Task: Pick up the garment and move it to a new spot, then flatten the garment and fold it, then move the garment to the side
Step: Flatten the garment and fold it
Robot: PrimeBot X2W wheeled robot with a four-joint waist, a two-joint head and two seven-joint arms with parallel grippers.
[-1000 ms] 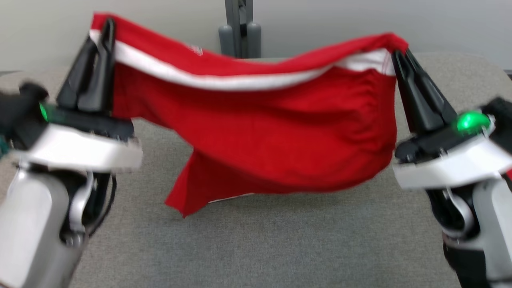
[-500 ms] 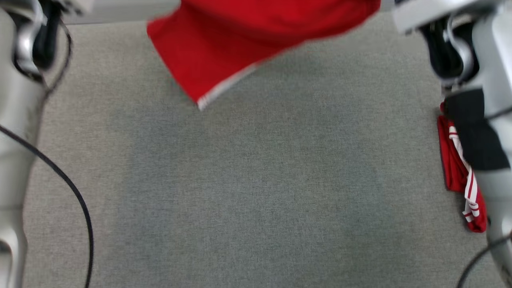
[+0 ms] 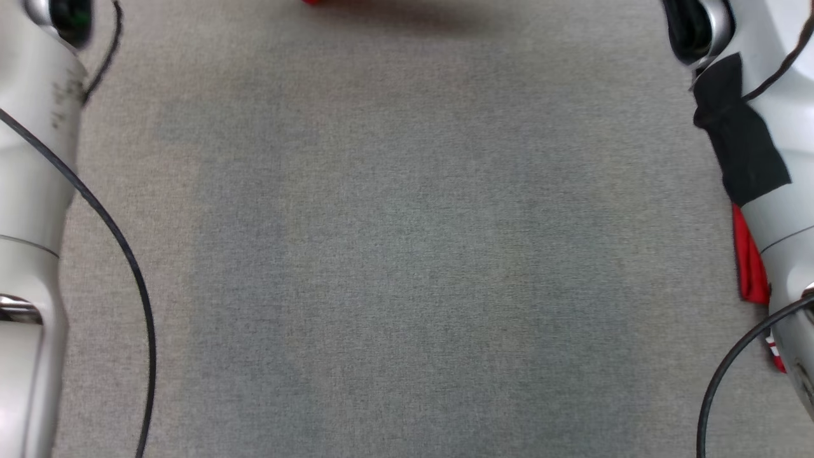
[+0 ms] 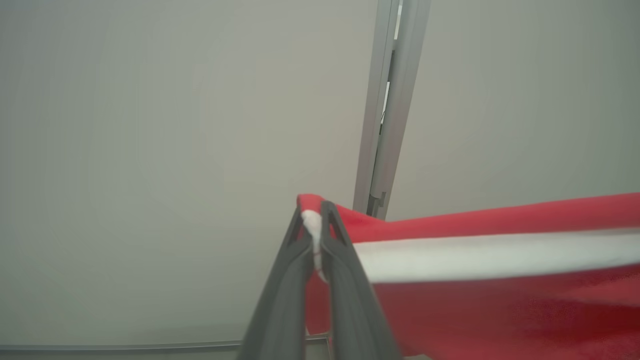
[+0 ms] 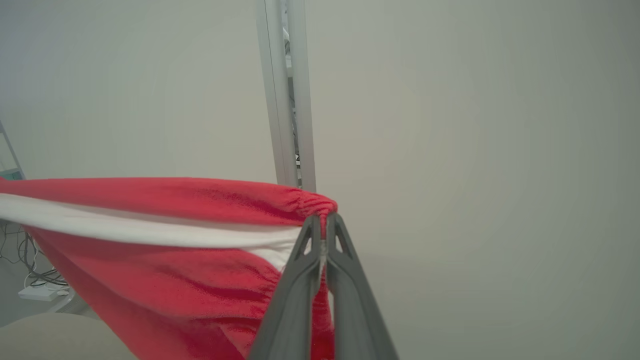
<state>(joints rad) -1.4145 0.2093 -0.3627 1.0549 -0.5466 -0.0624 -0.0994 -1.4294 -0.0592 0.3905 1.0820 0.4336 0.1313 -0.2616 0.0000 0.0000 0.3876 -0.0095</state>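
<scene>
Downward the head has tipped, leaving the garment (image 4: 500, 300) a red sliver at twelve o'clock above the grey table (image 3: 407, 254). Left gripper (image 4: 315, 215) and right gripper (image 5: 322, 220) each pinch a white-banded corner, holding it aloft and stretched, likely ready for laying flat

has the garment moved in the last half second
Yes: the garment has gone up the head view to its top edge, while the red cloth at the right barely shifted.
</scene>
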